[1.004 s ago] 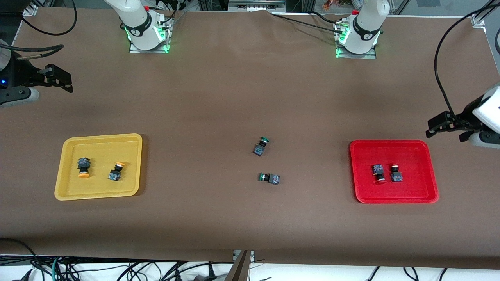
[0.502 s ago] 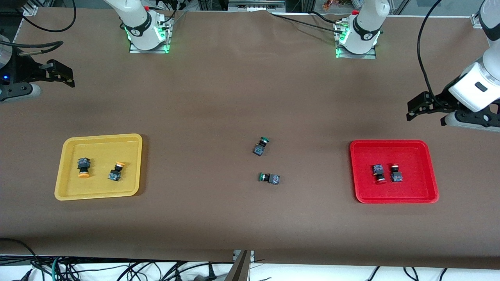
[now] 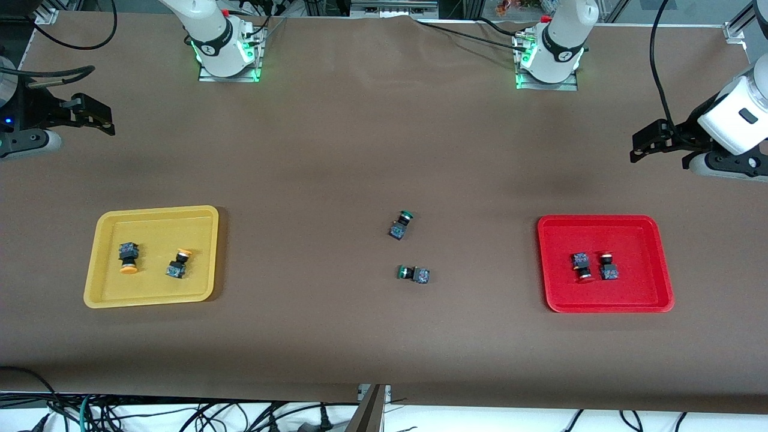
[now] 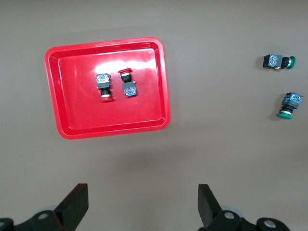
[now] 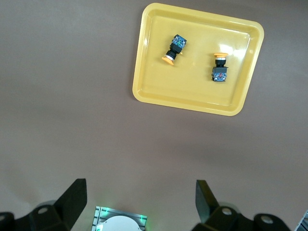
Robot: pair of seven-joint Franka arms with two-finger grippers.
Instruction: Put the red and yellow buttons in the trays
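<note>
1. No readable text, label, brand, number or sign appears in any view.
2. The bodies of the buttons show small blue-and-white patches; no characters can be made out on them.
3. The arm bases carry a small dark round emblem; its content cannot be read.
</note>
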